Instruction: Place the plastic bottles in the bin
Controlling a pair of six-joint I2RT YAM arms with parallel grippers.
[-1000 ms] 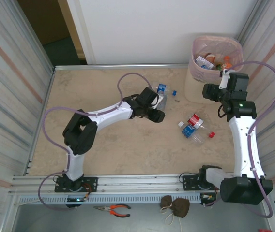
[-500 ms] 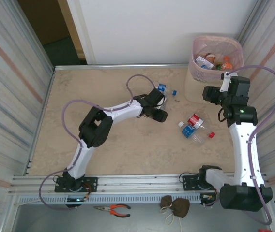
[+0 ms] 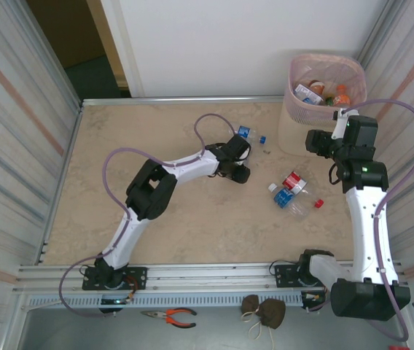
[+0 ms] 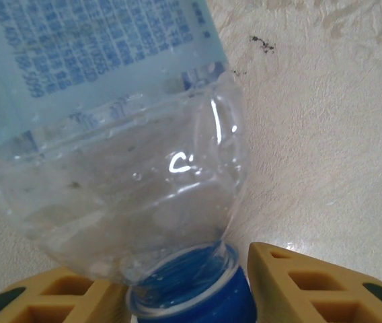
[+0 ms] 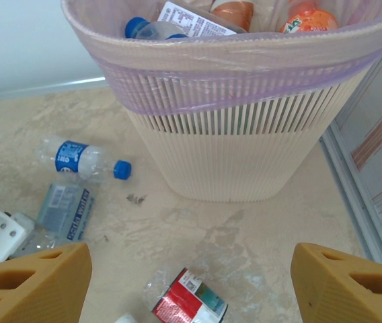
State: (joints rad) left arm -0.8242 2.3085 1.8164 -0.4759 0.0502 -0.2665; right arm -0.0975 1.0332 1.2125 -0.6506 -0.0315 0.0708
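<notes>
Left hand (image 4: 187, 286) pinched (outstretched), right hand (image 5: 191, 269) spread

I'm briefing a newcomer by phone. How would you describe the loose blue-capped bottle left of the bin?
Start at the pink-beige slatted plastic bin in the far right corner. Left of its foot lies a small clear plastic bottle. Unlike the flattened clear bottle in the left hand beside it, it is uncrushed, with a dark-blue label and blue cap toward the bin.

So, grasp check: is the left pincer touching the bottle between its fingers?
Touching. Left wrist view: left pincer fingers press both sides of the clear bottle at its blue cap.
</notes>
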